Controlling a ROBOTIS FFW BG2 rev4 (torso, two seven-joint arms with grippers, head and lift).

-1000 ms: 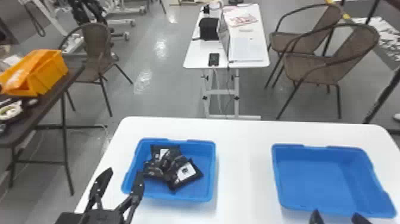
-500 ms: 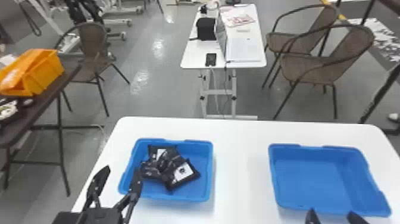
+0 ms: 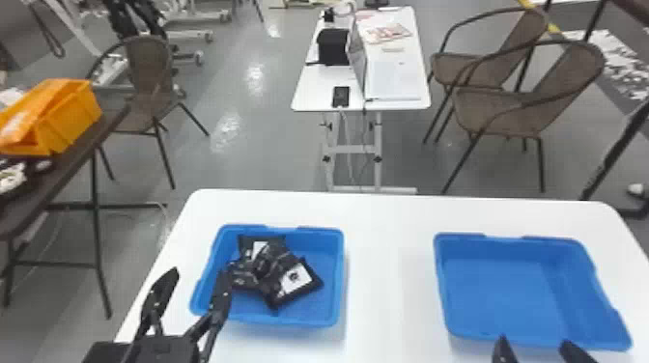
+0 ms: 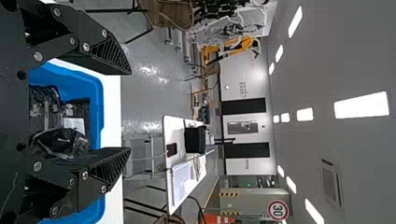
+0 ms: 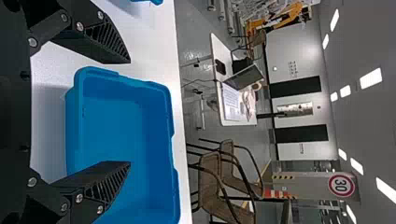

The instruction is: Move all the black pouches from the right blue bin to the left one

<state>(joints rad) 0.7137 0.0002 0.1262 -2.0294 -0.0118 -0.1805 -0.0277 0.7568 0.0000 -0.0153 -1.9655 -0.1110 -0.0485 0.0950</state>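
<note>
Blk pouches (image 3: 277, 292) lie in a messy, overlapping heap inside the L blue bin (image 3: 337, 275), mostly around its middle; exact count hard to tell, since some cover others. White labels face up on a couple, one partly hidden. In the L wrist view the gripper's body cuts off part of the heap, & the bin runs out of frame.

L gripper (image 3: 199, 274): fingers wide apart, over the near L side of the bin in head view, one finger hiding a bit of bin wall. Can't tell its ht. above the rim.

R blue bin (image 3: 502, 289): blue floor shows; well apart from the L one. R gripper (image 3: 533, 341) at its near edge in head view, fingers wide apart, most of it cut off at btm.

Both bins on white table (image 3: 386, 251), near edge out of frame. Beyond: 2nd table w/ phone (image 3: 341, 96) & laptop (image 3: 357, 60), the latter seen nearly edge-on.
</note>
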